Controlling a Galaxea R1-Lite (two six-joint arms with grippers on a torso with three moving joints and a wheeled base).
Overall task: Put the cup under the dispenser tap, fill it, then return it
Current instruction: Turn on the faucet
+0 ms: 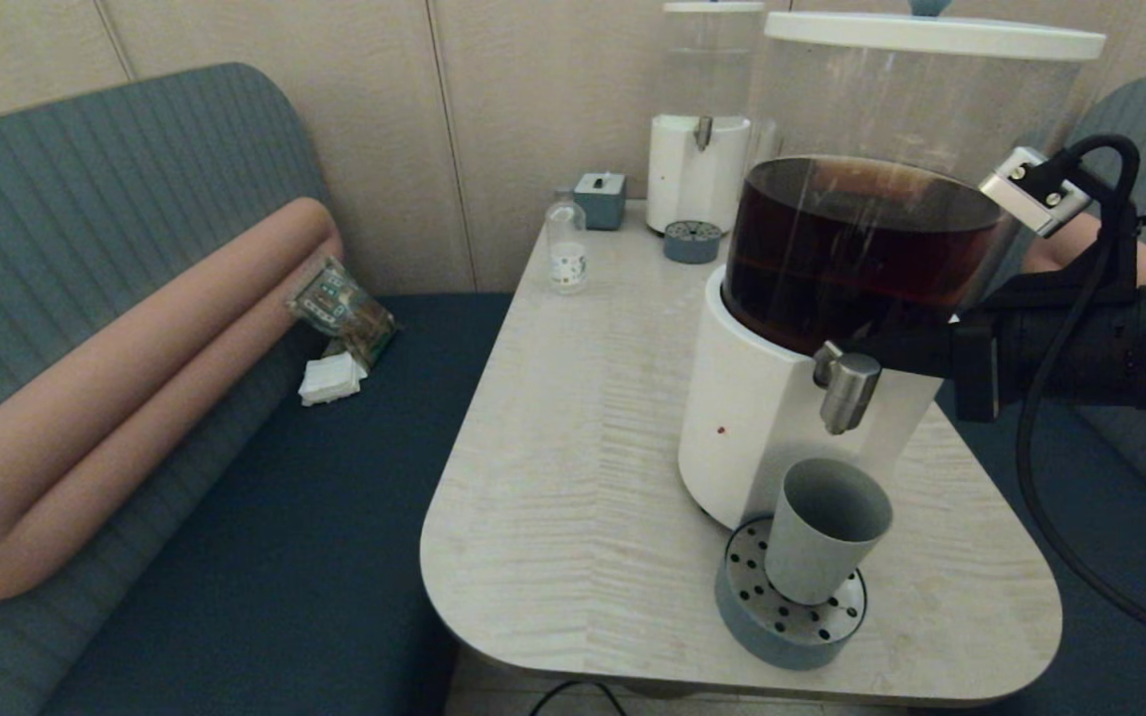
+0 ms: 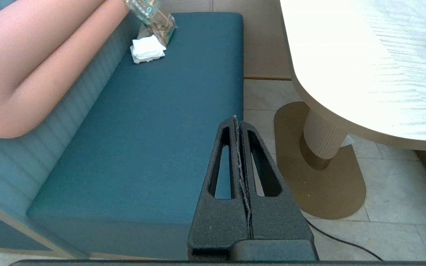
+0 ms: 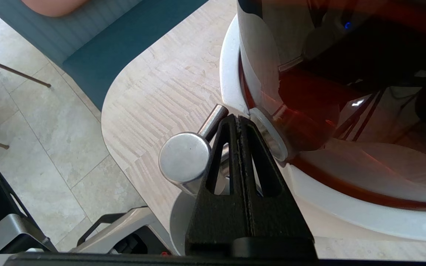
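Observation:
The grey-green cup stands on a perforated drip tray, directly beneath the brushed-metal dispenser tap of the big white-based dispenser holding dark brown liquid. Its inside looks plain grey, and no stream shows. My right gripper is shut and empty. Its tip lies against the tap's thin lever, between the round tap body and the tank wall. My left gripper is shut on nothing, parked low off the table's left side, above the bench edge and floor.
At the back of the table stand a smaller clear-liquid dispenser, its drip tray, a small glass bottle and a blue-grey box. A teal bench with a pink bolster and a snack packet flanks the left.

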